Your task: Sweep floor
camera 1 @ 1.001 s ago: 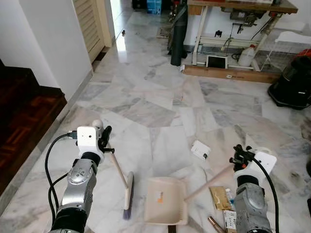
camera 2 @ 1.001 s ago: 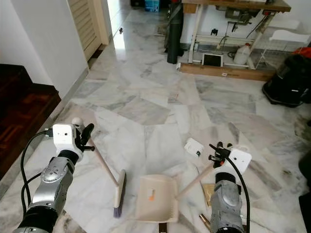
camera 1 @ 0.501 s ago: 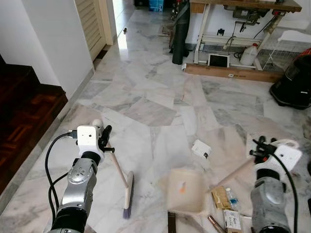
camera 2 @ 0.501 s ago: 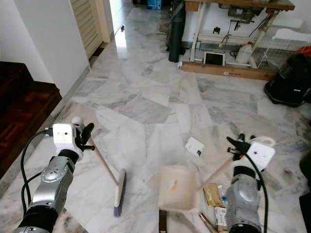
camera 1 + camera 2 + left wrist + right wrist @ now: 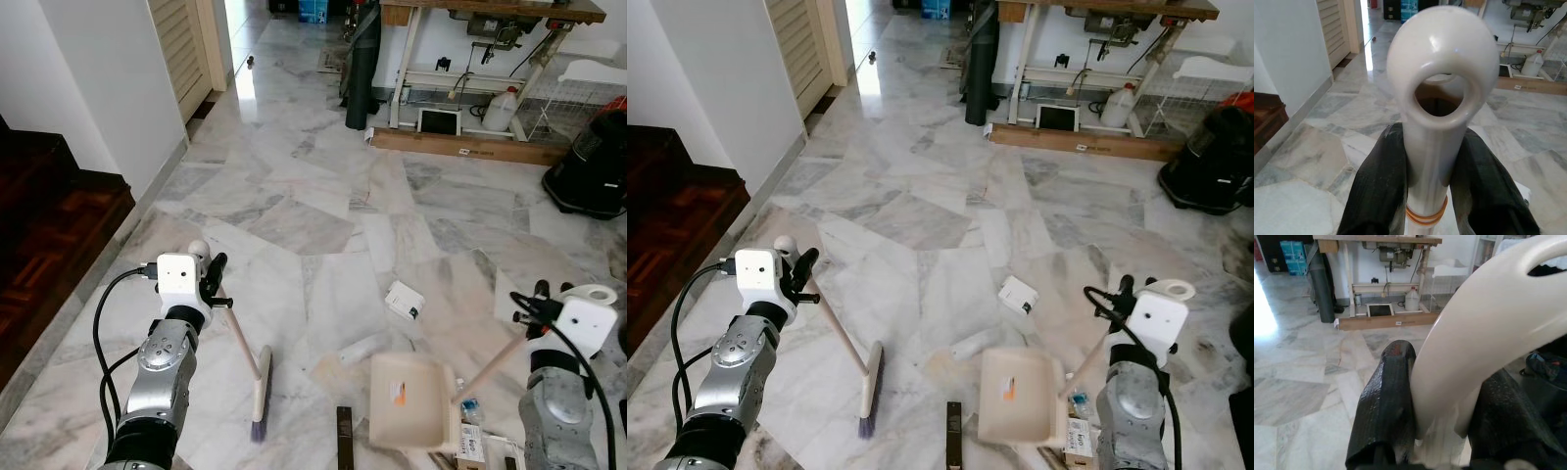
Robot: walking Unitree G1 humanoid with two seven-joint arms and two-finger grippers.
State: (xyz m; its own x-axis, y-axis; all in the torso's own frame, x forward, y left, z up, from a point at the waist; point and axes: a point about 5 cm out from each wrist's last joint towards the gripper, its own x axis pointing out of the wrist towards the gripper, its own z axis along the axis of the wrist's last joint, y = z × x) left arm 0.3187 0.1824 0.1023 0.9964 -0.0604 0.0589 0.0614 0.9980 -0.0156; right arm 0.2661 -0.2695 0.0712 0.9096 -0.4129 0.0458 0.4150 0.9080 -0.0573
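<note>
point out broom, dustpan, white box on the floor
broom (image 5: 259,397), left eye view, bristle head.
dustpan (image 5: 409,399), left eye view, middle of the pan.
white box (image 5: 403,301), left eye view, top face.

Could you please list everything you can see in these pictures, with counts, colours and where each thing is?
Cream broom with long handle: one, bristles on the marble floor, left of centre.
Cream plastic dustpan: one, on the floor near the right arm.
White card packet: one, on the floor beyond the dustpan.
Small litter packets: a few, mixed colours, beside the dustpan.
Dark flat strip: one, on the floor between broom and dustpan.
Wooden workbench: one, brown top, far wall.
White plastic jug: one, under the workbench.
Black rolled mat: one, upright by the workbench.
Left gripper: black, shut on the broom handle.
Right gripper: black, shut on the dustpan handle.
</note>
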